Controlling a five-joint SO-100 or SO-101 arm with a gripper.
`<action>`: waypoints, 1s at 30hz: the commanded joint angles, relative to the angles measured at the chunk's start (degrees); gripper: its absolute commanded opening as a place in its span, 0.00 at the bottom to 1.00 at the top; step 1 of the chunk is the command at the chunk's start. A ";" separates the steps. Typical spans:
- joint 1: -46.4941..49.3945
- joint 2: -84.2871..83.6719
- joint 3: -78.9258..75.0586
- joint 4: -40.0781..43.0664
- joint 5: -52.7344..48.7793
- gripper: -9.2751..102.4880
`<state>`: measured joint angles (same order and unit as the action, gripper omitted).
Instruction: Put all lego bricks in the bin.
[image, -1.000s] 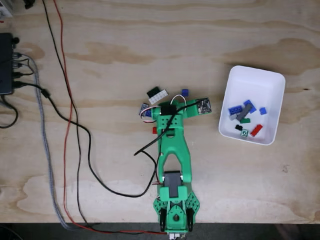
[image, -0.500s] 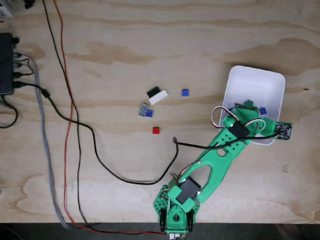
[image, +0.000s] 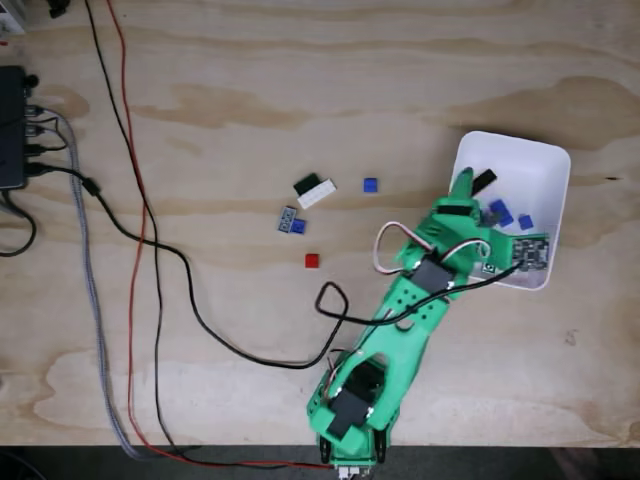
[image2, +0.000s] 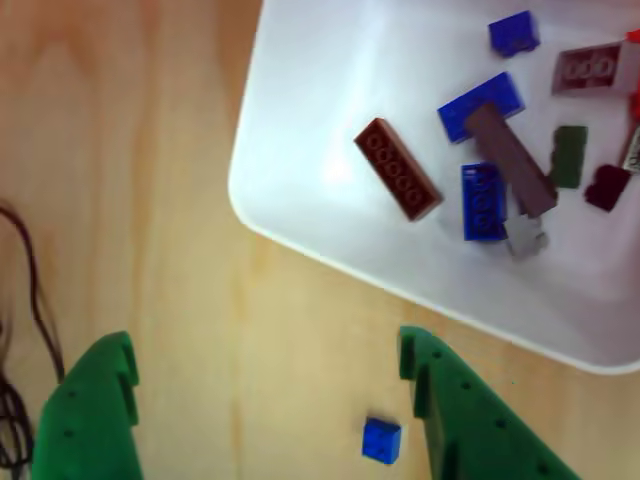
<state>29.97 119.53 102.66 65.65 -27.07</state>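
In the fixed view my green arm reaches from the table's front edge to the white bin at the right. My gripper hangs over the bin's left rim. The other view shows my gripper open, with wood and a small blue brick in view between its two green fingers. A brown brick lies in the bin near its corner, and several blue, brown, green and red lego bricks lie further in. Loose on the table are a blue brick, a black-and-white pair, a grey-and-blue pair and a red brick.
Black, red and grey cables run down the table's left half, and a black box sits at the left edge. A black cable loop lies beside the arm. The arm's small circuit board hangs over the bin's lower part.
The arm has swung from the loose bricks at mid-table right to the bin, then up its left side. A dark brick now lies in the bin's upper left.
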 joint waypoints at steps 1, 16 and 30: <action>-30.32 12.83 1.32 10.11 -2.02 0.31; -44.38 -37.79 -10.63 8.61 -25.66 0.36; -46.49 -42.80 -15.47 11.87 -34.98 0.36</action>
<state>-15.82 74.44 88.86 77.43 -61.26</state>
